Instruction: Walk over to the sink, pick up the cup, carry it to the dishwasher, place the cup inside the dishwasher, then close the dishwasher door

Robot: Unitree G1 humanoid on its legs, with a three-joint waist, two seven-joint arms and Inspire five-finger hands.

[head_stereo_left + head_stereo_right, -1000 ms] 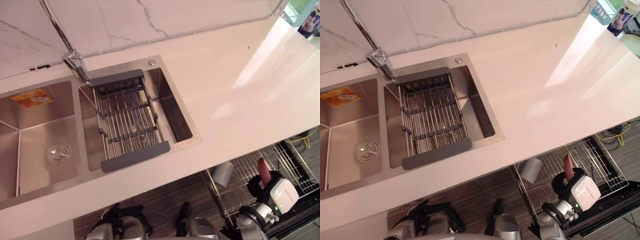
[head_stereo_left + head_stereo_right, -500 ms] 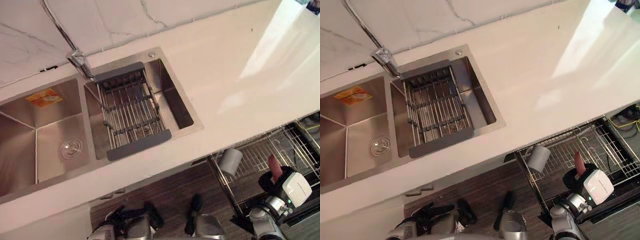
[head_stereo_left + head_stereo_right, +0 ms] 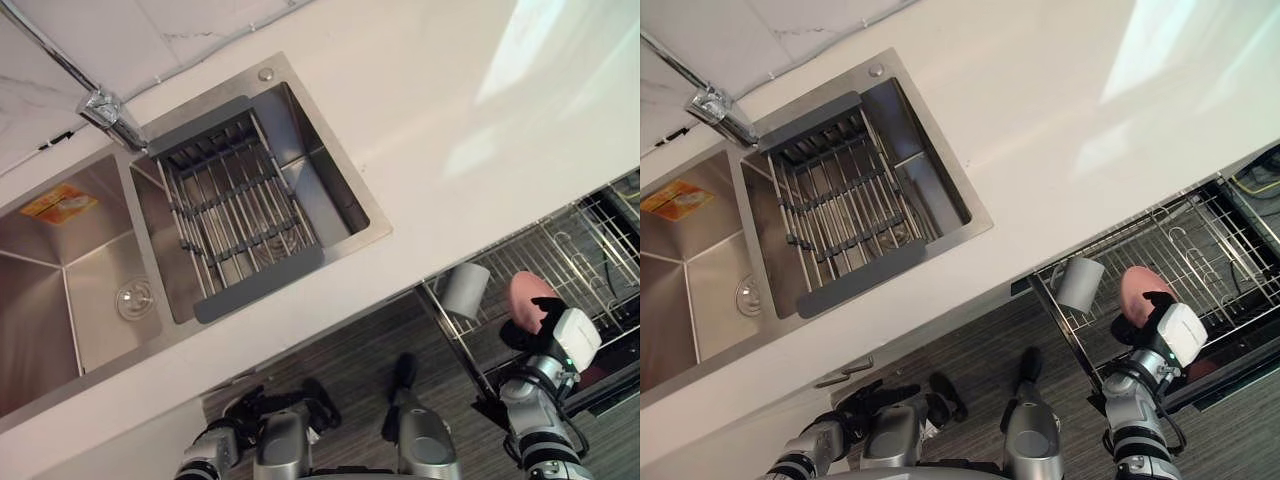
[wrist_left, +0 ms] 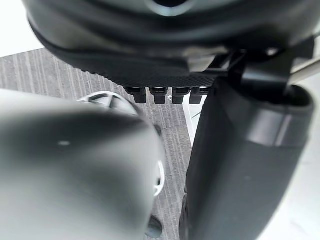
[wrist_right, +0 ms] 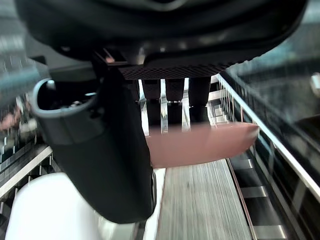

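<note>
The right arm (image 3: pixel 535 405) reaches forward at the lower right. Its right hand (image 3: pixel 535 330) is raised, with fingers (image 5: pixel 175 100) and thumb (image 5: pixel 105 155) curled round a pink plate (image 3: pixel 526 290). The left arm (image 3: pixel 805 452) hangs low at the lower left, with the left hand (image 3: pixel 868 402) close to the body.

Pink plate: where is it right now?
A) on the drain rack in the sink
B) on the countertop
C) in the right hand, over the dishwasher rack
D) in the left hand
C: the right hand has its fingers and thumb curled round the pink plate, holding it over the wire dishwasher rack.
</note>
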